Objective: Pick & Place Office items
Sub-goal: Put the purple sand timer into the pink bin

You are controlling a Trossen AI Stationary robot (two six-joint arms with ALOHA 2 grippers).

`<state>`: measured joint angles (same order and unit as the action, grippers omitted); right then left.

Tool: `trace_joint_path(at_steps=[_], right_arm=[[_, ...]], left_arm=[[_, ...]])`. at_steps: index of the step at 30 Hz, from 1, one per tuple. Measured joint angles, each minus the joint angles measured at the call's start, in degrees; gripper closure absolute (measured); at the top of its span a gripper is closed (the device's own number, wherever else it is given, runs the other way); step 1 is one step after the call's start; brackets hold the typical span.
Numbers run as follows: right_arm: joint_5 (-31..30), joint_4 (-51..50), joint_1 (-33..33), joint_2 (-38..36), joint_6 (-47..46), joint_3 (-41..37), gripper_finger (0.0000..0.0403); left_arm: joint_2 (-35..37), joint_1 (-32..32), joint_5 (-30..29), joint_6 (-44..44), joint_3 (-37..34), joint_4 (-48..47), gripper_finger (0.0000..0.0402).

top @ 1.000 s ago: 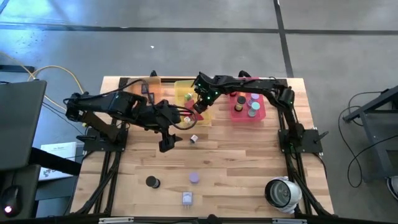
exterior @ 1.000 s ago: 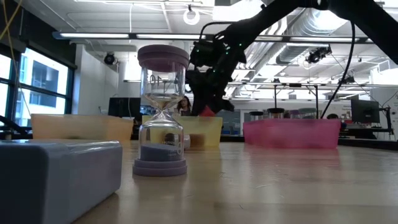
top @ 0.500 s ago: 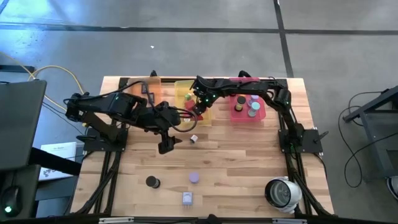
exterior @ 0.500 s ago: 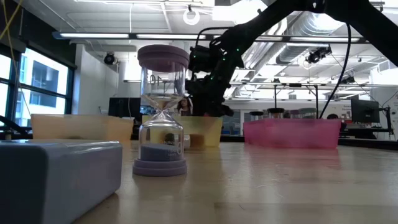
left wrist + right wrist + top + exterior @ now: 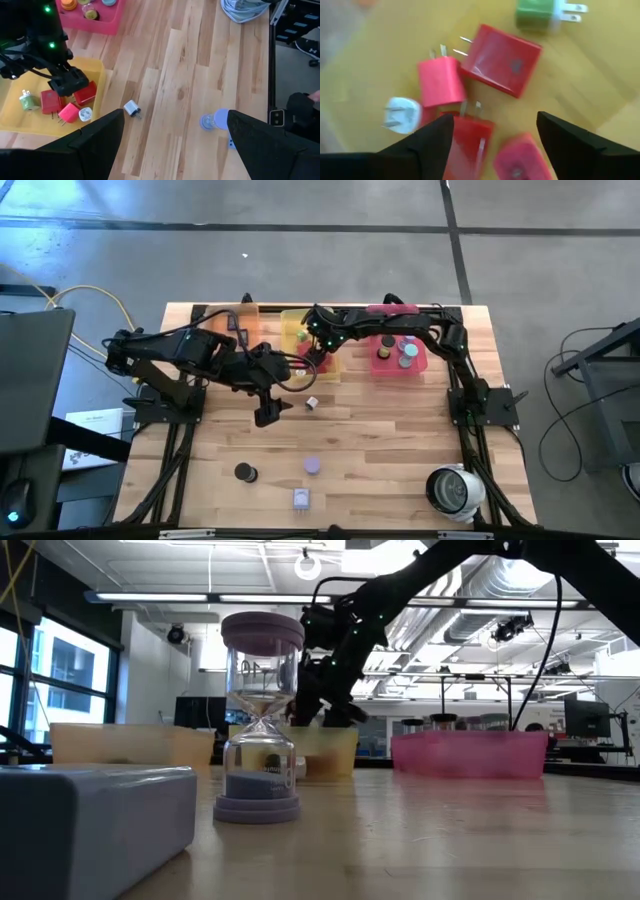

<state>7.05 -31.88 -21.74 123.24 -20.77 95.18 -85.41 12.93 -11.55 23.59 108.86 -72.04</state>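
The right claw (image 5: 318, 358) hangs spread over the yellow tray (image 5: 290, 325) near the desk's far edge, apparently to drop chargers there, while the left claw (image 5: 270, 408) waits spread mid-desk.

My right gripper (image 5: 318, 355) has dropped lower into the yellow tray (image 5: 292, 328), and its fingers have spread apart over the red plug cubes (image 5: 500, 59); it holds nothing.

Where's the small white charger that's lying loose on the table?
In the high view, the white charger lies on bare wood mid-table, just in front of the yellow tray, right of the left end effector.
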Motion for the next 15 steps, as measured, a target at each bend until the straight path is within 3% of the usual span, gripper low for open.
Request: trace_joint_path(at_steps=[8,15], right_arm=[[12.0,0.5,-0.4,-4.1,4.5,0.0,0.0128],[6.9,-1.1,0.1,-13.6,10.5,0.0,0.0126]], left_arm=[[0.0,0.0,0.0,0.0,0.0,-0.2,0.0057],[0.0,-0.1,-0.1,-1.1,0.0,-0.4,0.0057]])
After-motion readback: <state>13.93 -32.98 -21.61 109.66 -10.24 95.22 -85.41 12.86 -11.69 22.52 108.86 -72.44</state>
